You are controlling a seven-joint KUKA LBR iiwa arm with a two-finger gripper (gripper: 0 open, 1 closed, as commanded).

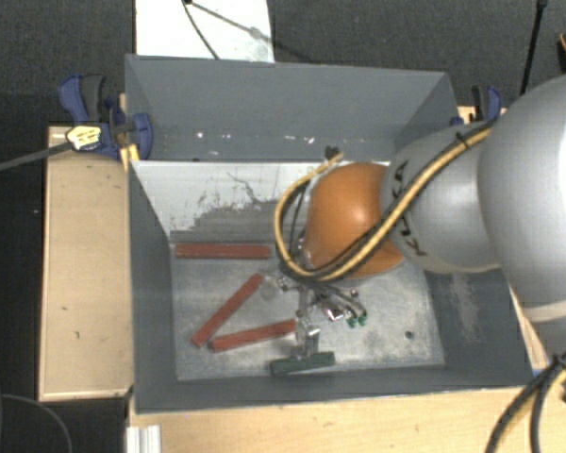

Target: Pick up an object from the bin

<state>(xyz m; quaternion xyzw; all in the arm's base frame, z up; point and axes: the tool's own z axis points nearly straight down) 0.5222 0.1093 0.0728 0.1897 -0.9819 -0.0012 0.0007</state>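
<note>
Nearest, against the front wall of the bin (151, 347), lies a short dark green bar (302, 365), flat on the floor with its length along that wall. The claw (308, 336) stands right over its middle, tip at or just above it; I cannot tell whether they touch, nor whether the claw is open or closed.

The bar looks stiff, light and solid, nothing that would crush or bend. Its faces seem smooth, so it may slide when pinched. I would take it across its narrow width at the middle, where it should hang level. The wall just beside it leaves little room on that side.

Behind it lie three red-brown sticks, likely just as rigid. One stick (253, 337) is near the claw's left, its end close to the bar. A slanted stick (226, 310) meets it at the left end. A third stick (223, 250) lies farther back, well apart from the bar.

Above hang the orange cover (344, 217) and a looped yellow-and-black cable (285, 225). On the grey arm (509, 187) black letters read KUKA — no other writing can be read.
</note>
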